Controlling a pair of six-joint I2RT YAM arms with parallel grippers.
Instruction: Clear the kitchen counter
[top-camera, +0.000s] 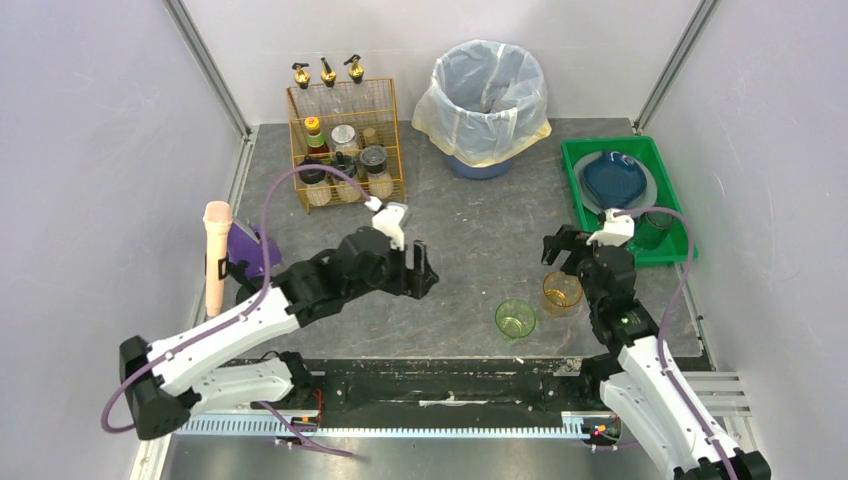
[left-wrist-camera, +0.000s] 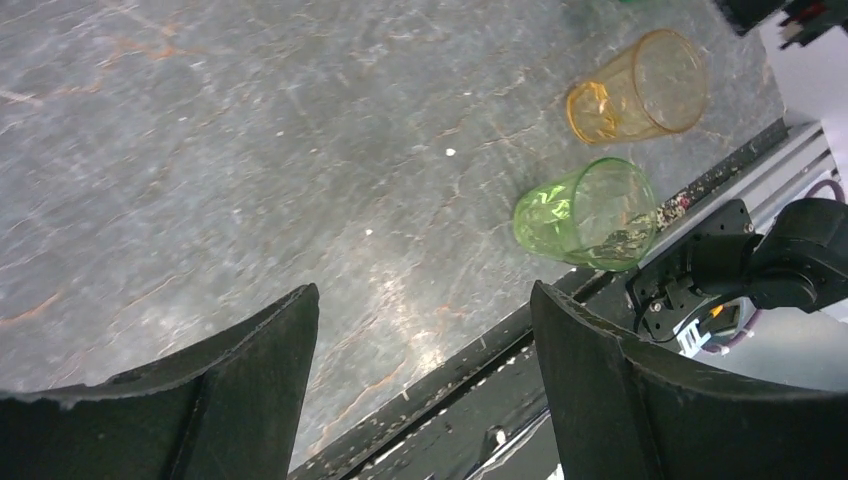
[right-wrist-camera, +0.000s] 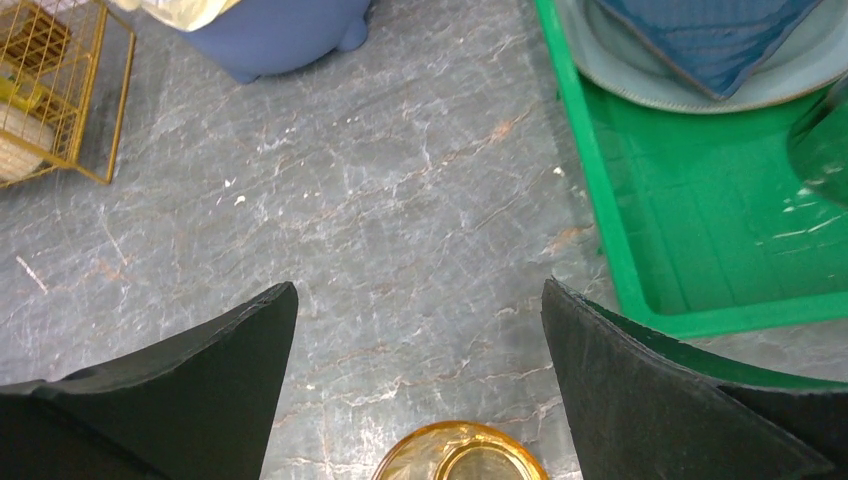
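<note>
The kitchen counter (top-camera: 470, 250) is a dark grey veined slab. An orange cup (top-camera: 561, 293) and a green cup (top-camera: 515, 318) stand upright on it near the front edge. My right gripper (top-camera: 572, 255) hovers open just beyond the orange cup (right-wrist-camera: 462, 455), whose rim shows low between the jaws of this gripper (right-wrist-camera: 419, 285). My left gripper (top-camera: 420, 268) is open and empty over bare counter, left of the cups. In the left wrist view the green cup (left-wrist-camera: 590, 215) and orange cup (left-wrist-camera: 640, 85) lie off to the right of that gripper (left-wrist-camera: 422, 290).
A green tray (top-camera: 672, 245) at the right holds a blue plate (top-camera: 612, 178) and a dark green cup (top-camera: 655, 228). A lined bin (top-camera: 487, 105) stands at the back. A wire rack (top-camera: 345, 145) holds bottles. A peach cylinder (top-camera: 216, 255) stands left. A black rail (top-camera: 450, 375) runs along the front.
</note>
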